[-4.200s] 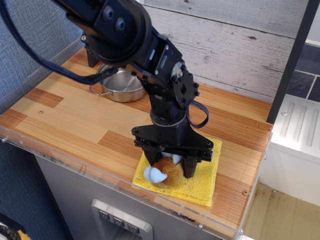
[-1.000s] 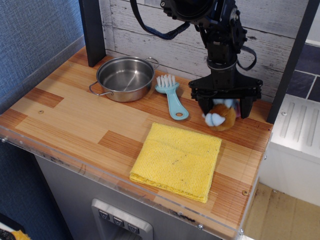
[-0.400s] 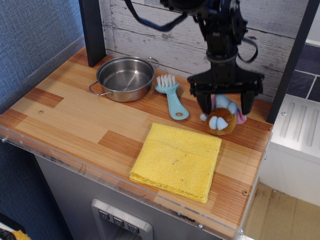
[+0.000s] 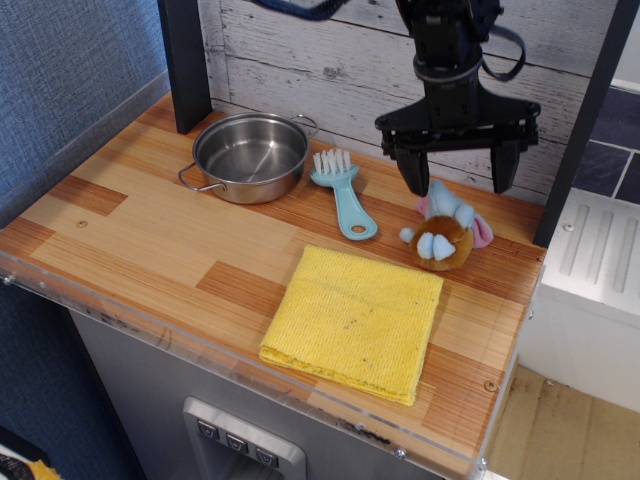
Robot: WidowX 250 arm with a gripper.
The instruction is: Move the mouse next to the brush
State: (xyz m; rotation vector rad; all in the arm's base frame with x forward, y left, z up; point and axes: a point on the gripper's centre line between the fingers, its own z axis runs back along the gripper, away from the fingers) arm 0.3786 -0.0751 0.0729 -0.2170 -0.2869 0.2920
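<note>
Wood counter (image 4: 150,230): mouse (image 4: 445,232) (brown body, blue head) under spread-apart end effector (image 4: 458,178).

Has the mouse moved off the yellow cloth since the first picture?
Yes. The mouse now lies on the bare counter behind the yellow cloth, right of the brush, with the open gripper above it.

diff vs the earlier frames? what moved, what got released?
The mouse went from the yellow cloth to the back right of the counter, right of the brush, carried by the gripper. The gripper has since let go and lifted; it now hangs open above the mouse. Brush, pot and cloth stayed put.
</note>
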